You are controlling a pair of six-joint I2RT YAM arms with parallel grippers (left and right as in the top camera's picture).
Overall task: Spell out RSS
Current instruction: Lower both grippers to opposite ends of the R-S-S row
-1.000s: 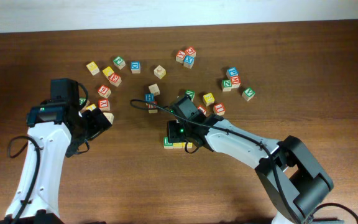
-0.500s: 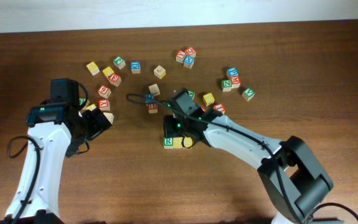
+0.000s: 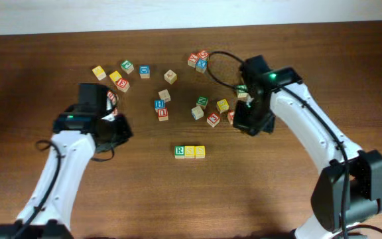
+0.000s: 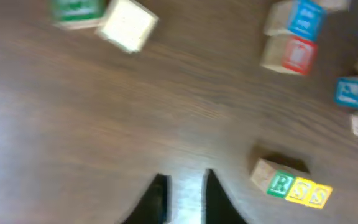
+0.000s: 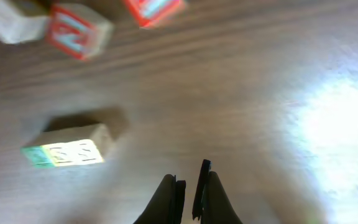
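Three cubes sit side by side in a row on the table: the green R cube (image 3: 180, 151), a yellow S cube (image 3: 190, 152) and a second yellow S cube (image 3: 199, 152). The left wrist view shows the row as R (image 4: 281, 185), S (image 4: 300, 190), S (image 4: 319, 196). In the right wrist view the row (image 5: 64, 154) is blurred. My left gripper (image 3: 119, 128) hangs left of the row, apart from it, its fingers close together over bare wood (image 4: 184, 180). My right gripper (image 3: 244, 123) is shut and empty (image 5: 188, 171), to the right of the row.
Loose letter cubes lie scattered across the back of the table: a yellow one (image 3: 99, 72), a blue and red pair (image 3: 160, 109), a group (image 3: 199, 60) at the back and several (image 3: 211, 109) just left of my right gripper. A black cable (image 3: 221, 66) loops above the right arm.
My right gripper has drawn away from the row, up and to the right, leaving the three cubes standing free. My left arm has shifted right and its fingers have come together.
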